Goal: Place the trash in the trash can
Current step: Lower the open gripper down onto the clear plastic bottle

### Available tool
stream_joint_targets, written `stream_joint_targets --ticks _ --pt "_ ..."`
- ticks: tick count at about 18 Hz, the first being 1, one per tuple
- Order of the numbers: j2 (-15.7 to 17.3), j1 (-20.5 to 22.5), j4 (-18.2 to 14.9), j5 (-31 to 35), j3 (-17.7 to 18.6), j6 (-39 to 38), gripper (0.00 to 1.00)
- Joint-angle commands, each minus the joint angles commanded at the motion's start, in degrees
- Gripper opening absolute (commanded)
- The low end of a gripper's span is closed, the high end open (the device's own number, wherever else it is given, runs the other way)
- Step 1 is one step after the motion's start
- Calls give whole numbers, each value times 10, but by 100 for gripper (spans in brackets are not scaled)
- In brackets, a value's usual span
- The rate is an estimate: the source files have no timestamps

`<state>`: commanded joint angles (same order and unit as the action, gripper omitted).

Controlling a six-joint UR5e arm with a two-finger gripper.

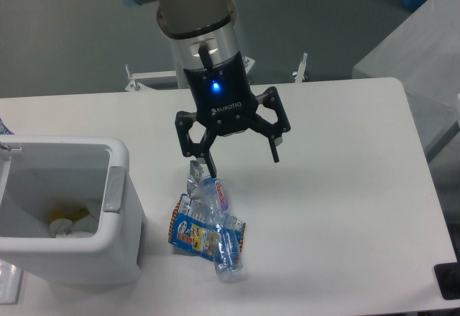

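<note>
Your gripper [241, 159] hangs spread and empty above the crushed bottle [221, 233], near the tabletop's [345, 208] front edge; light, springy, slippery, so pinch its midsection.

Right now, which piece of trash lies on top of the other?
The clear bottle with the pink-red label lies across the flat blue-yellow snack wrapper, which rests on the table beneath it.

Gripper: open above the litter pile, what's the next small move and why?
Probably lower the gripper straight down and a little toward the camera onto the crushed bottle. Its jaws stand wide open and empty, above the bottle's top end. The bottle lies across the snack wrapper, so it should go first; both pieces are outside the trash can.
</note>
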<state>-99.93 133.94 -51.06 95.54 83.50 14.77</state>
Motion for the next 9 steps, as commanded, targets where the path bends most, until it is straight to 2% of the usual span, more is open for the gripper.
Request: stream_joint_targets --ticks 9 --pt "-19 -3 4 -4 3 -1 100"
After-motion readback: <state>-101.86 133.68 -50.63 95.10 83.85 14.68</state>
